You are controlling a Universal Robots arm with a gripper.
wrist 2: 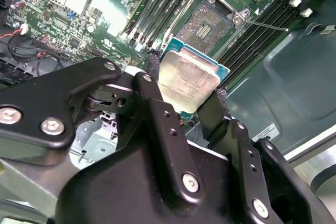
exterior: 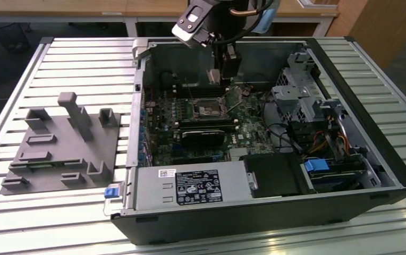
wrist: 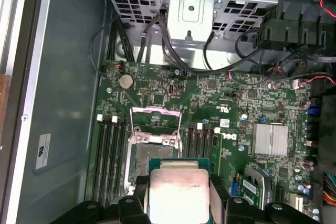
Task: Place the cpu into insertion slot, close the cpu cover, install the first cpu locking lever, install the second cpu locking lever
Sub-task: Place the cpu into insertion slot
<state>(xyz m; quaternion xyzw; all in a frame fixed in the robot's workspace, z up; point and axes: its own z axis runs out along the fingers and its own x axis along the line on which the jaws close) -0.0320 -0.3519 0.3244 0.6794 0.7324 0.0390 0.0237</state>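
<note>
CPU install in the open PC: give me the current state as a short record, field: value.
gripper: shut on the cpu, fingers on opposite edges
cpu: held off the board near the insertion slot, metal top facing the wrist cameras, not seated
insertion slot: empty, dark centre exposed
cpu cover: raised open, off the slot
computer case: lying open on the slatted table

The cpu (wrist 2: 189, 80) is silver-tan edged teal, the motherboard (wrist: 231, 103) green, the fingers (wrist 2: 214, 113) black.
</note>
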